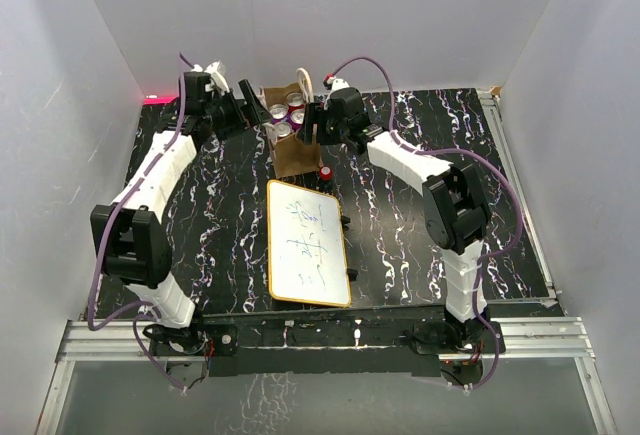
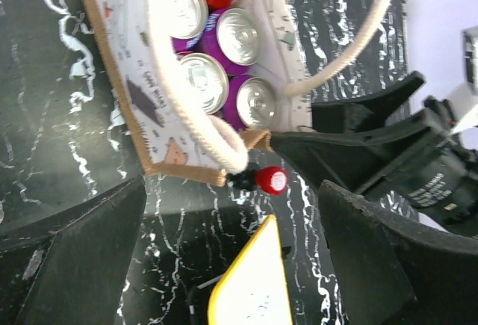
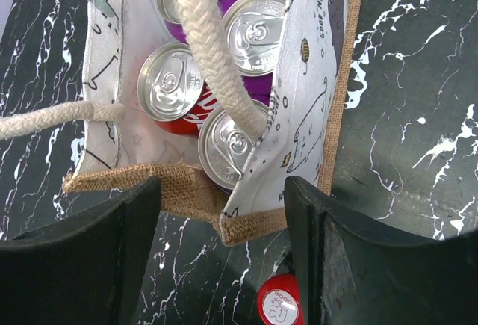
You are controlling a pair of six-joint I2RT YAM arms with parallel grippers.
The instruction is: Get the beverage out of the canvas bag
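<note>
The canvas bag (image 1: 292,155) stands at the back middle of the table, tan-brown with cream rope handles (image 3: 211,48). It holds several silver-topped cans, purple (image 3: 254,20) and red (image 3: 170,82); they also show in the left wrist view (image 2: 200,82). My left gripper (image 1: 252,107) is open and empty, hovering just left of the bag; in its own view the gripper (image 2: 231,243) is off the bag's corner (image 2: 187,164). My right gripper (image 1: 312,127) is open at the bag's right side. In its own view the gripper (image 3: 220,228) has its fingers astride a burlap corner (image 3: 246,217), holding nothing.
A yellow-framed whiteboard (image 1: 305,243) lies in front of the bag, also seen in the left wrist view (image 2: 250,288). A small red-capped object (image 1: 325,171) sits by the bag's front corner (image 2: 270,179), close to my right gripper's finger (image 3: 278,306). White walls enclose the table.
</note>
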